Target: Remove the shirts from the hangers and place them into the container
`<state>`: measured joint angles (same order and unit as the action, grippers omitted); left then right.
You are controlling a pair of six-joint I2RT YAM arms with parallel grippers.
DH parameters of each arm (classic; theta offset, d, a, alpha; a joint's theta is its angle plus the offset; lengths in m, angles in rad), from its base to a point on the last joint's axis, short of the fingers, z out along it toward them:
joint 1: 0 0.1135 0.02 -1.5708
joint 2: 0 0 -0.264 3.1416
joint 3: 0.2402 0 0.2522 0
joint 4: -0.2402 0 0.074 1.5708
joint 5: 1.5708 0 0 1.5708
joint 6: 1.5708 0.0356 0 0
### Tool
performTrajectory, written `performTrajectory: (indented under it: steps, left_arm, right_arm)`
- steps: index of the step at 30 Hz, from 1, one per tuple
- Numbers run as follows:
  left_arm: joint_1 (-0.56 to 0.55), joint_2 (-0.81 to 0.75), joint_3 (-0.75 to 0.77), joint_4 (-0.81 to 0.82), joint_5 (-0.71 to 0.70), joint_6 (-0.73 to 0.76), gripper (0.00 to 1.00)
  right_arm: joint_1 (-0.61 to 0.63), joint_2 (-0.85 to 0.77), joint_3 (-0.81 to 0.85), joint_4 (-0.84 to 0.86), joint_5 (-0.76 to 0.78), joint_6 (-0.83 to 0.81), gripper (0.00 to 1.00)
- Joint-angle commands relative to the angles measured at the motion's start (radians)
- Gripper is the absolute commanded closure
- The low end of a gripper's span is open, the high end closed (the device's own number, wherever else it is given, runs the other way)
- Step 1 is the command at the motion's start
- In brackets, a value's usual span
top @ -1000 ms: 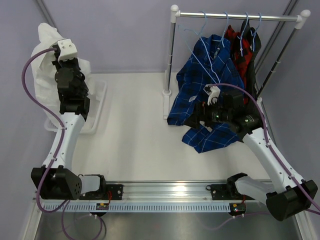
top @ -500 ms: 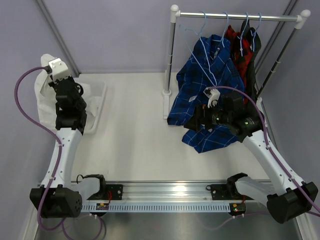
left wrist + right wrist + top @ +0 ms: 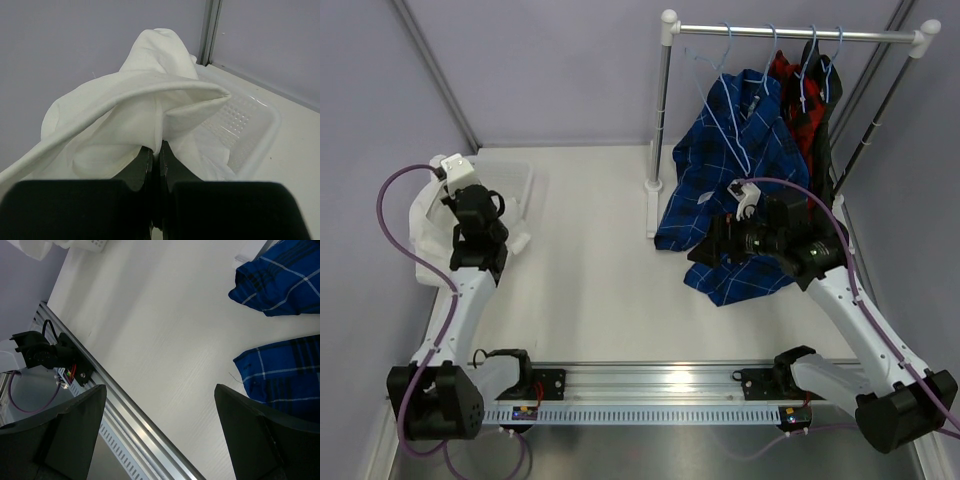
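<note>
The blue plaid cloth shirt point(image 3: 720, 160) hangs from the silver rack rail point(image 3: 790, 34) above the white bench point(image 3: 590, 270). The plain white cloth shirt point(image 3: 130, 110) lies bunched over one end of the small white lattice-sided plastic basket point(image 3: 260, 135), and the left gripper point(image 3: 156, 165) is clamped on it. The right gripper point(image 3: 159, 390) hovers above the bench beside the plaid shirt, its jaws wide apart and empty.

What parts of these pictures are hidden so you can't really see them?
- Bottom of the small white slotted plastic basket: left wrist view, covered by the plain white cloth shirt.
- Left claw tips: left wrist view, buried in that shirt's folds.
- Black shirt on the rack: top view, mostly behind the red-and-black plaid shirt.
- Right claw finger bases: right wrist view, cut off by the bottom edge.
</note>
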<state>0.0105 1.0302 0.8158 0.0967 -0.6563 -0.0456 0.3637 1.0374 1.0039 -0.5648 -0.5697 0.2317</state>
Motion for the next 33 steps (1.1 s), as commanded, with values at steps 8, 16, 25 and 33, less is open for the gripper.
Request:
performTrajectory:
  steps: [8,16,25,33]
  left_arm:
    - [0.020,0.182,0.054,0.260,-0.042,-0.091,1.00]
    - [0.005,0.261,0.016,0.477,-0.083,0.123,1.00]
    - [0.005,0.416,0.037,0.609,-0.131,0.326,1.00]
    - [0.038,0.585,0.190,0.467,-0.131,0.290,1.00]
  right_arm:
    - [-0.002,-0.063,-0.022,0.006,-0.012,0.017,0.01]
    - [-0.003,-0.080,-0.042,-0.009,0.008,0.011,0.01]
    - [-0.003,-0.070,-0.041,-0.020,0.011,0.000,0.01]
    - [-0.002,-0.051,-0.036,-0.026,0.007,-0.008,0.01]
